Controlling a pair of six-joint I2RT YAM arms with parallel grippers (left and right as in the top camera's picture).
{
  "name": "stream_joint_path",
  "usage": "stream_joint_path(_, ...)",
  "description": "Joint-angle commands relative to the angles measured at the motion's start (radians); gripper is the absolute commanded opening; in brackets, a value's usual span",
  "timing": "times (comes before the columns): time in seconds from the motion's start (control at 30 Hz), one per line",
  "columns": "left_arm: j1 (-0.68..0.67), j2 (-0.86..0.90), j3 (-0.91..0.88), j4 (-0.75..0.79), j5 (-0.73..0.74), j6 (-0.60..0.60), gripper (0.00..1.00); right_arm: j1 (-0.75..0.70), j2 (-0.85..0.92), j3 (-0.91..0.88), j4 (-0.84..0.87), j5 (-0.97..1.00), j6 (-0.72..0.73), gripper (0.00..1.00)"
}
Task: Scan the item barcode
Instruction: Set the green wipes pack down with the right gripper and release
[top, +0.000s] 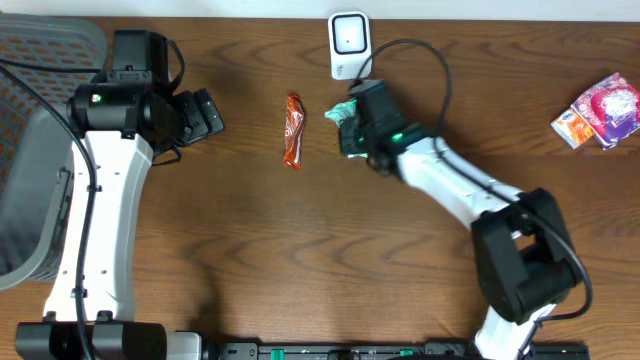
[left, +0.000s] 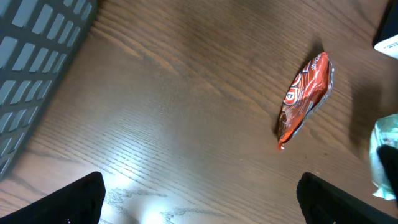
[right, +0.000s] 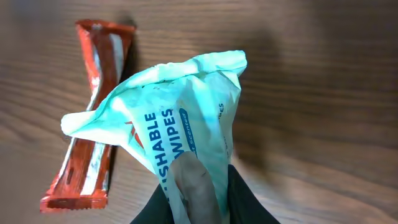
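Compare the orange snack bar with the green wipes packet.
The snack bar is orange-red and slim; the wipes packet is pale green and wider. The snack bar lies flat on the table; the wipes packet is crumpled, pinched in the right gripper. Both are flexible wrappers.

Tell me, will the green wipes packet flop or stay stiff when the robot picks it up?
Probably floppy: the wipes packet is crumpled and folds where the right tool pinches it. It looks thin, so it is likely light. Its glossy film might slip a bit.
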Motion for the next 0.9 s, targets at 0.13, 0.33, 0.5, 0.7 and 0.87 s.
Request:
stream_joint_path(0.13, 0.002, -0.011, 0.008, -0.003, -0.009, -0.005, 0.98, -0.204, 0.100, 0.012, 0.002, -0.636, 0.095, 0.11)
stream_joint_path(0.33, 0.002, -0.011, 0.008, -0.003, -0.009, -0.005, 0.98, -0.285, 0.286, 0.012, 0.130, -0.928, 0.191, 0.10)
stream_joint_path(0.5, 0.002, -0.011, 0.008, -0.003, -0.009, -0.005, 0.98, -0.320, 0.346, 0.012, 0.192, -0.986, 0.236, 0.20)
stream_joint_path(0.7, 0.002, -0.011, 0.008, -0.003, -0.009, -0.005, 0.98, -0.367, 0.322, 0.012, 0.161, -0.912, 0.209, 0.40)
stream_joint_path(0.87, 0.002, -0.011, 0.008, -0.003, -0.009, -0.005, 0.98, -0.389, 0.229, 0.012, 0.029, -0.748, 0.120, 0.43)
